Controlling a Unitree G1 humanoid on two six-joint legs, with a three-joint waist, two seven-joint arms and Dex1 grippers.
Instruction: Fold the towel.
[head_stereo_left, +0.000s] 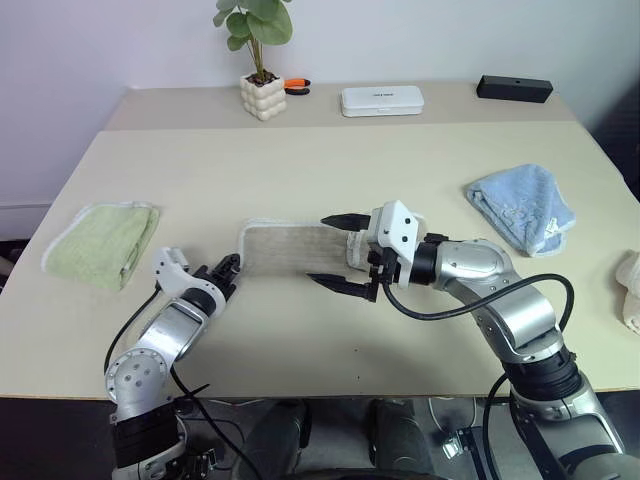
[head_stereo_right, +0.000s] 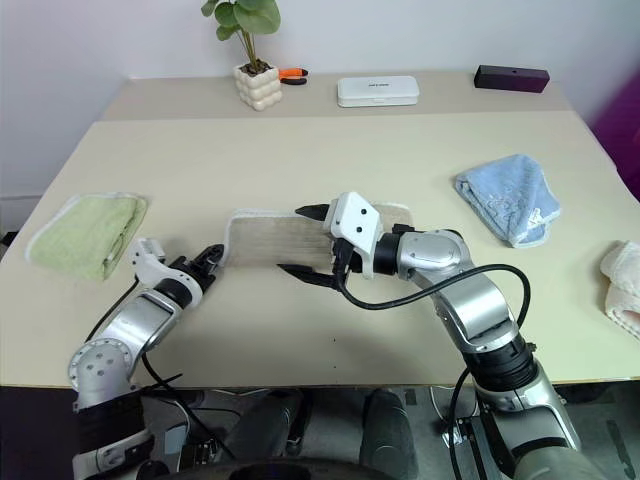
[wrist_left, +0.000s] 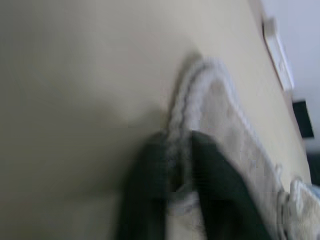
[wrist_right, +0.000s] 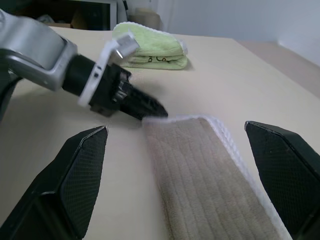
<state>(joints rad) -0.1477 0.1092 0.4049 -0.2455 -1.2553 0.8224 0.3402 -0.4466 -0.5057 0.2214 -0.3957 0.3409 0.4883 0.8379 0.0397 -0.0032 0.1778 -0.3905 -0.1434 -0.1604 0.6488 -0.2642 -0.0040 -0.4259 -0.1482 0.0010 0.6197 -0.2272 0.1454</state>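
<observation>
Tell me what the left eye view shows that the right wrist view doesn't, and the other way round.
Left eye view: the light blue towel on the table's right side, and along the far edge a potted plant, a white case and a black box. It also shows the right gripper from above, jaws wide over the beige towel.

Right wrist view: a dark shelf area beyond the table.

Both: the beige towel lying folded into a strip, the left gripper shut on its end, and the folded green towel.
</observation>
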